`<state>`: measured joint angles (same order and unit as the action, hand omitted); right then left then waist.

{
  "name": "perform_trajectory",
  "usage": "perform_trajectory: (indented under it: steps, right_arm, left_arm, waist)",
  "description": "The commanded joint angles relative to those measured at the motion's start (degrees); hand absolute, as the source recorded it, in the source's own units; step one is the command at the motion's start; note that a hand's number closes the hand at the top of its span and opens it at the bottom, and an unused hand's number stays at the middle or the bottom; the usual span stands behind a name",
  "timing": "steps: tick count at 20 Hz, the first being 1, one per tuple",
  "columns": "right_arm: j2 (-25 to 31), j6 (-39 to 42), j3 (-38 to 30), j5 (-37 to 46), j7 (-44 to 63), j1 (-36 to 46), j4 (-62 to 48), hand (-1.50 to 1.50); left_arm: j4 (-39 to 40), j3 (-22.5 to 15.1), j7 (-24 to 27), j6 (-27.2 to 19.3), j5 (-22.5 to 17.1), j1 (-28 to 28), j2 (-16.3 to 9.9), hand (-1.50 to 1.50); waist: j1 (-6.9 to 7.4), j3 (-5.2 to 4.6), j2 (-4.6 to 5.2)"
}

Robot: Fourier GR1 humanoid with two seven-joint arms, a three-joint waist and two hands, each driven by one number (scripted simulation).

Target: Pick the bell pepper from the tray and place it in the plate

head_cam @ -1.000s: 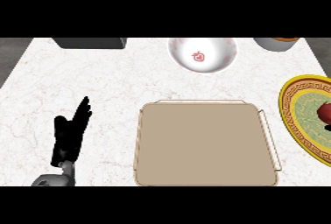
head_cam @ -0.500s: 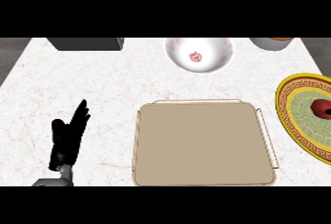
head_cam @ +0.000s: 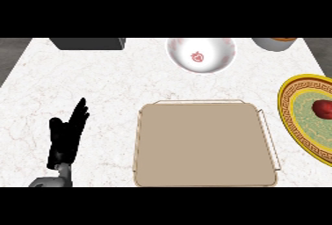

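The red bell pepper (head_cam: 322, 108) lies on the yellow-rimmed plate (head_cam: 293, 121) at the right edge of the head view, partly cut off by the frame. A tan tray (head_cam: 204, 145) sits in the middle of the counter with nothing on it. My left hand (head_cam: 65, 140) rests at the lower left, fingers straight and pointing up, well left of the tray. No part of my right hand shows.
At the back stands a white bowl (head_cam: 201, 55) with a red mark inside. A dark box (head_cam: 89, 43) is at the back left and a grey cup (head_cam: 276, 43) at the back right. The counter is white marble.
The view has shifted slightly, so more of the plate and the pepper on it shows at the right. The left hand stays where it was.
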<state>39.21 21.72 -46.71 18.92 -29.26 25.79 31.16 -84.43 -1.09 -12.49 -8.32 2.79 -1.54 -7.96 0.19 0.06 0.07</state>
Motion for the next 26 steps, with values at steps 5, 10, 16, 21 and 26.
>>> perform_trajectory:
  steps: [5, 10, 16, 21, 26]
  right_arm:
    - [1.74, 2.07, 3.33, -3.74, -8.94, -2.73, -4.38, -1.50]
    - [1.72, -3.54, 5.95, -3.56, -9.72, -0.13, -8.14, -1.50]
    - [2.84, -8.98, 7.86, -2.32, -9.64, 0.68, -11.82, -1.50]
    - [2.95, -9.93, 8.55, -4.19, -11.22, -1.44, -12.83, -1.50]
    - [6.91, -10.14, 8.70, -4.26, -12.72, -1.12, -16.74, -1.50]
  left_arm:
    - [0.01, 0.01, -1.48, 0.60, 0.77, -0.94, 0.92, 0.00]
    - [0.16, 0.42, -0.94, 0.54, 1.31, -1.31, 1.33, 0.00]
    - [-1.00, 0.10, -0.37, 0.50, 1.86, 0.14, 1.86, 0.00]
    - [3.15, 1.93, -0.62, 1.64, 1.44, -4.77, 1.22, 0.00]
    - [2.49, 0.56, 3.84, 1.09, 2.22, 0.84, 2.82, 0.00]
  waist:
    - [0.18, 0.00, 0.02]
    - [0.44, 0.02, 0.09]
    - [0.76, 0.06, 0.19]
    - [0.21, 0.02, 0.14]
    - [0.71, 0.09, 0.30]
